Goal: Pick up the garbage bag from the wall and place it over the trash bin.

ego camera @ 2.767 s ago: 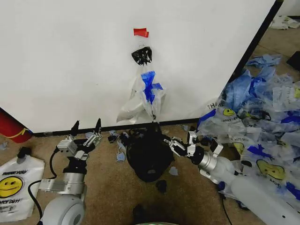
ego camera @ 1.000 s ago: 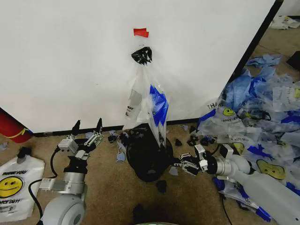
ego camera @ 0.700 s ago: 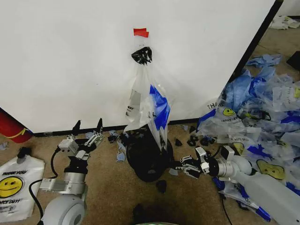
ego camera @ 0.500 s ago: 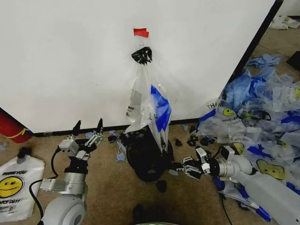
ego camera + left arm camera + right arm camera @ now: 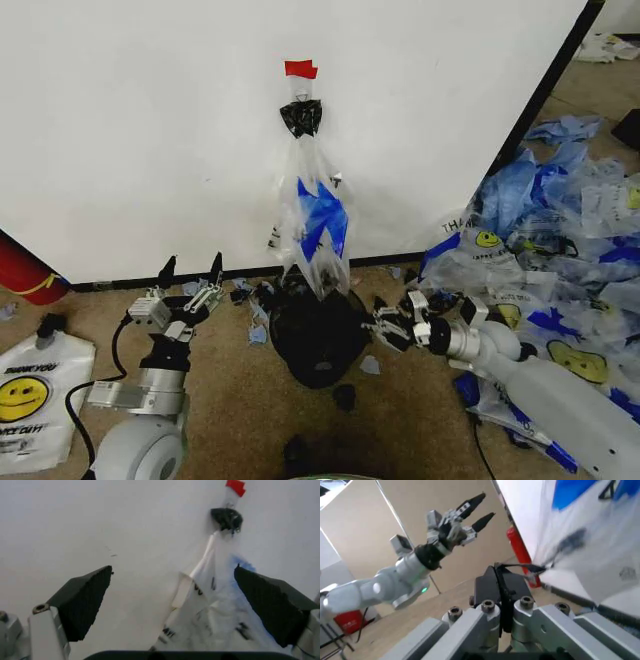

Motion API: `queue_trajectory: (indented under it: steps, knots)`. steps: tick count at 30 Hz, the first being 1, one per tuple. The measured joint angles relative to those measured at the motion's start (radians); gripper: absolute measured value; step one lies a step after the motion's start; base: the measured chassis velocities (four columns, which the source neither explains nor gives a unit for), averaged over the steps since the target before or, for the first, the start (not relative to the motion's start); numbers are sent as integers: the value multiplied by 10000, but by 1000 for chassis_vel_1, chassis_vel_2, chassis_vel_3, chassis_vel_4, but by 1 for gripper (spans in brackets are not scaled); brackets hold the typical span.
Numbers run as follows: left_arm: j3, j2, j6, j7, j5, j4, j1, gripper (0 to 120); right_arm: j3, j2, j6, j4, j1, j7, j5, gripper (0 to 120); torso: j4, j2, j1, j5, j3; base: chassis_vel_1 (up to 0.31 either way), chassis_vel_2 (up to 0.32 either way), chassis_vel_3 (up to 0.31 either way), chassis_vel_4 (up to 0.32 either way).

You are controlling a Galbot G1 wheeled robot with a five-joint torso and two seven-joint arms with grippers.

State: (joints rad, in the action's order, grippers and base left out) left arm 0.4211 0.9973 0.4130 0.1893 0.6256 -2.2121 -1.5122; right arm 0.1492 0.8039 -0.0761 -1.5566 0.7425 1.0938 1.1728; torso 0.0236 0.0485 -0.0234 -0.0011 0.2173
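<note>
A clear thin plastic garbage bag (image 5: 312,225) with blue handle strips and black print hangs on the large plain white wall panel (image 5: 150,130), gathered at its top under a black clip or knot just below a small piece of red tape (image 5: 300,68). Its lower end drapes down to the rim of the small round black mesh trash bin (image 5: 315,335), which stands on the brown carpet against the wall's black base strip. The right gripper (image 5: 385,327) sits low just beside the bin's right side — its black fingers (image 5: 497,588) are pressed together, pinching a thin edge of the bag's film. The left gripper (image 5: 190,272) is parked well to the left of the bin, pointing up at the wall, its two dark fingertips spread apart and holding nothing. A heap of similar clear-and-blue plastic bags (image 5: 560,250) lies on the floor to the right.
</note>
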Motion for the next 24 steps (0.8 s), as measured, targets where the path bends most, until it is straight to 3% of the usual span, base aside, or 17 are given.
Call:
queue_trajectory:
  steps: [7, 15, 19, 20, 21, 24]
  knots:
    - [-404, -562, -190, -504, 738, -352, 589, 97, 101, 415, -201, 232, -399, -462, 64, 0, -3, 0, 0, 3, 0, 0, 0, 0, 0]
    - [-1263, -2364, -534, -1151, 1342, -340, 1673, 99, 9, 445, -154, 342, -453, -384, -75, 0, 0, 0, 0, 2, 0, 0, 0, 0, 0]
    - [-2770, -3545, -691, -1156, 1838, 215, 3459, 100, -203, 346, -93, 168, -287, -277, -161, 0, -2, 0, 0, 3, 0, 0, 0, 0, 0]
    - [-3316, -3738, -694, -1150, 1960, 466, 4095, 100, -229, 319, -91, 113, -203, -280, -169, 0, 0, 0, 0, -2, 1, 0, 0, 0, 0]
    - [-3316, -3738, -694, -1150, 1960, 466, 4095, 100, -229, 319, -91, 113, -203, -280, -169, 0, 0, 0, 0, -2, 1, 0, 0, 0, 0]
    - [-4822, -4167, -761, -1022, 2177, 1363, 6174, 100, -389, 267, -96, -13, 139, -289, -263, 0, 6, 0, -1, 6, 2, 0, 0, 0, 0]
